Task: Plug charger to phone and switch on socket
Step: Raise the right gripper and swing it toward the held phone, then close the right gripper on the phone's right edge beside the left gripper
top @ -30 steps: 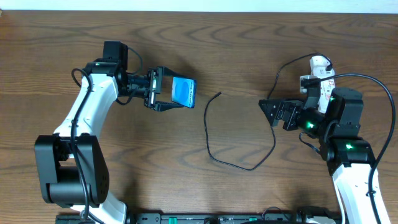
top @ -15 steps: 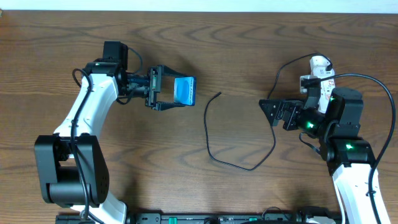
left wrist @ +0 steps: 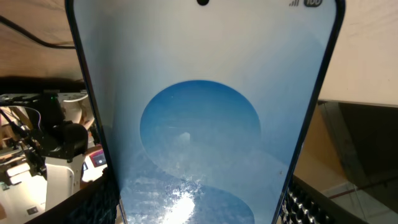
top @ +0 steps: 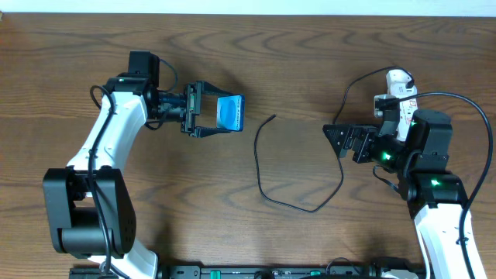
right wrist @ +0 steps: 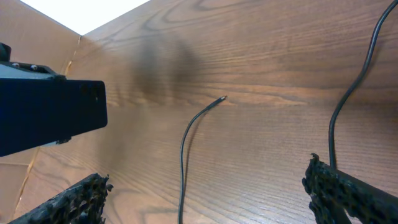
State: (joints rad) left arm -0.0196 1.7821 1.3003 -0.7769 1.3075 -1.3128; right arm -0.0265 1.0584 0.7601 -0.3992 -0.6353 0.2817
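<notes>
The left gripper [top: 225, 114] clamps the phone [top: 230, 111] in its jaws at ten o'clock. The right gripper [top: 335, 140], at three o'clock, has its jaws wide apart and empty. The charger [top: 257, 163] lies slack on the counter [top: 310, 62] between them.

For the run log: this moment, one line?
left end effector: phone | right end effector: open | charger: not plugged into phone, on table

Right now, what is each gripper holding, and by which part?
The left gripper holds the phone by its two long edges, near its lower end. The right gripper is open and holds nothing.
</notes>
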